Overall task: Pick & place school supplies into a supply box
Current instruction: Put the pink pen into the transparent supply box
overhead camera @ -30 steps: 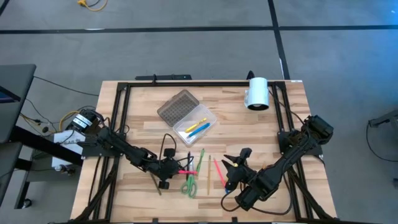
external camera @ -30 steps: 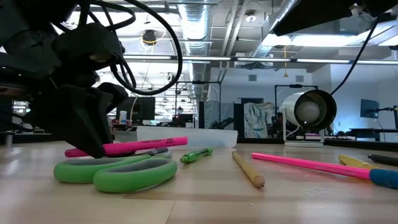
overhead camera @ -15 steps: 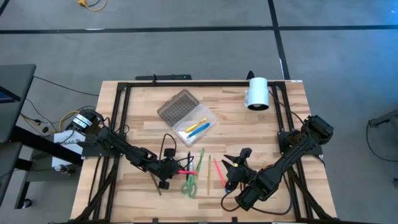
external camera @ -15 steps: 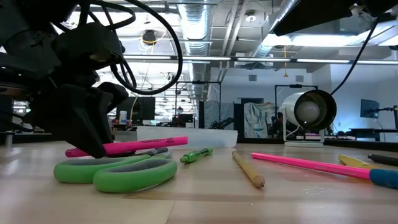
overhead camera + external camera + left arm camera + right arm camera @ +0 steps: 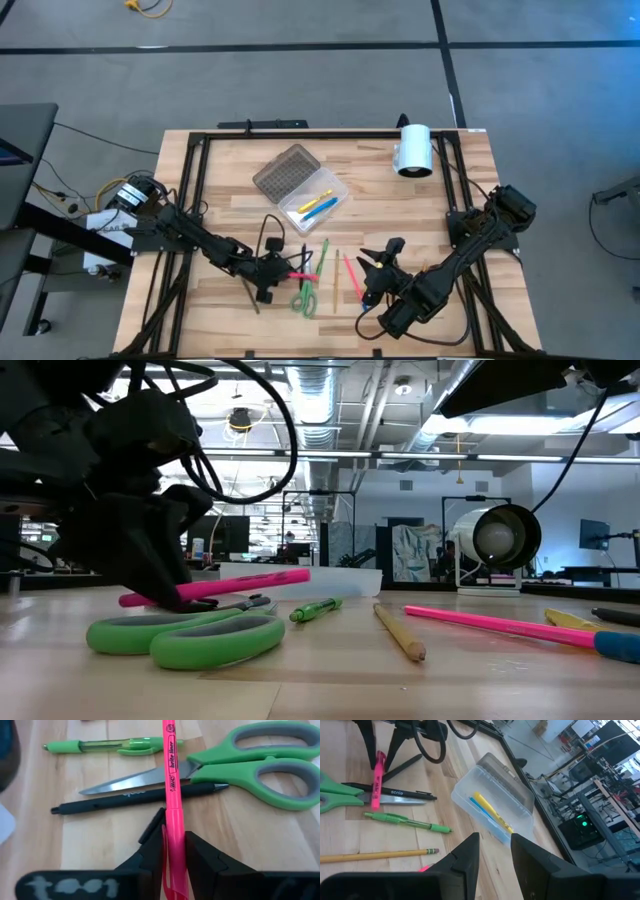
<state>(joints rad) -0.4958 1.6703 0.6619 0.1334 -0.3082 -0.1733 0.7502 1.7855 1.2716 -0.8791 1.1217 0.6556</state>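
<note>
My left gripper (image 5: pixel 274 270) sits near the table's near-left middle, shut on a pink highlighter (image 5: pixel 250 582). Under the highlighter lie green-handled scissors (image 5: pixel 260 760) and a black pen (image 5: pixel 135 800), with a green pen (image 5: pixel 110 745) beyond them. The supply box (image 5: pixel 318 205) stands open on the table, its grey dotted lid (image 5: pixel 285 172) folded back, with a yellow and a blue pen inside. My right gripper (image 5: pixel 376 262) waits open to the right of a yellow pencil (image 5: pixel 336 272) and a pink pencil (image 5: pixel 352 276), touching nothing. My left gripper pinches the pink highlighter's barrel near its clip end (image 5: pixel 173 851) between its two fingers. The fingers slant down from the table's left, and the highlighter runs on forward beyond them. It sits nearly level, its free end (image 5: pixel 300 574) a little higher, just above the scissors and black pen.
A white cylinder (image 5: pixel 413 150) lies at the far right of the table. A black frame (image 5: pixel 300 134) runs round the table's edges. Bare wood lies left of the supply box and along the near edge.
My left gripper has shifted a little and tipped, still shut on the pink highlighter. The highlighter is still over the scissors and black pen, its free end a little higher. The right arm has kept still.
</note>
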